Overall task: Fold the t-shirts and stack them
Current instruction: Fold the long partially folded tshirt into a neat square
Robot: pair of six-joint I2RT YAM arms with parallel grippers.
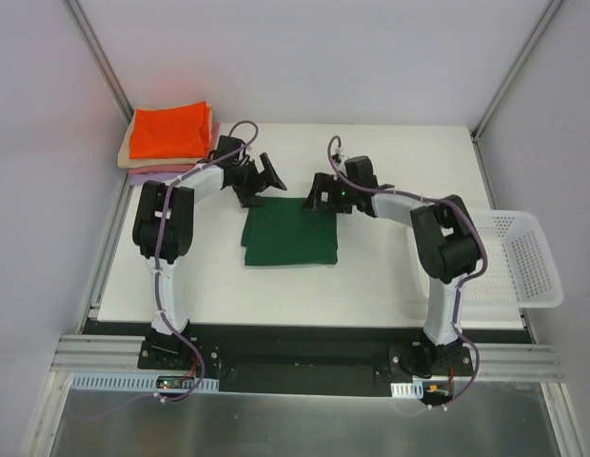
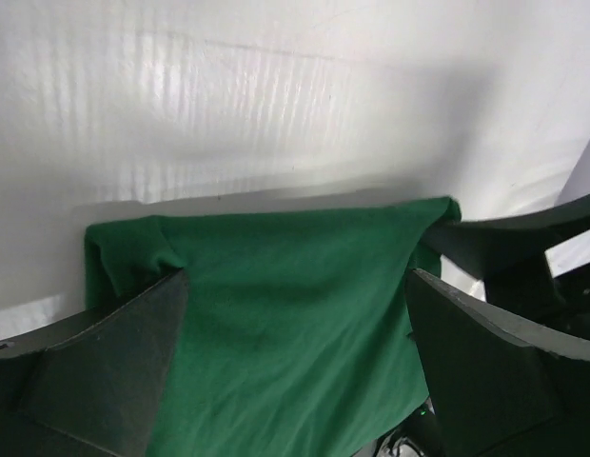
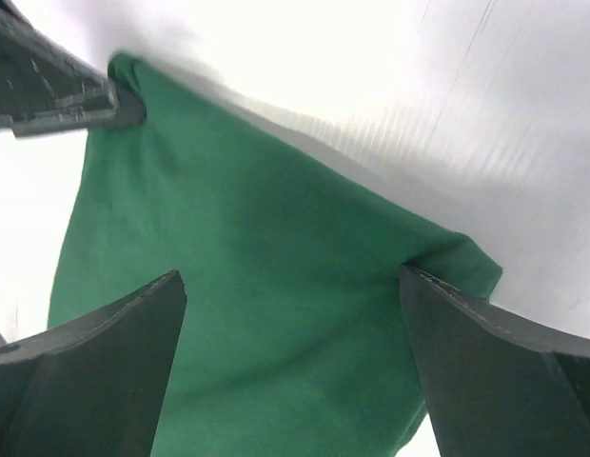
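The dark fingers of the left gripper stand wide apart over the far edge of the green t-shirt, holding nothing; the right gripper is equally apart and empty at the other far corner; the shirt lies folded at the middle of the table; this fold looks finished; next it needs a firm grip and a carry to the stack at the far left.

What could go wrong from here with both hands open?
Left hand and right hand hang open over the far edge of the green shirt; pulling away could snag it and undo the fold.
The hands are close together; they might collide.
The stack sits at a corner of the table; adding a shirt may tip it.
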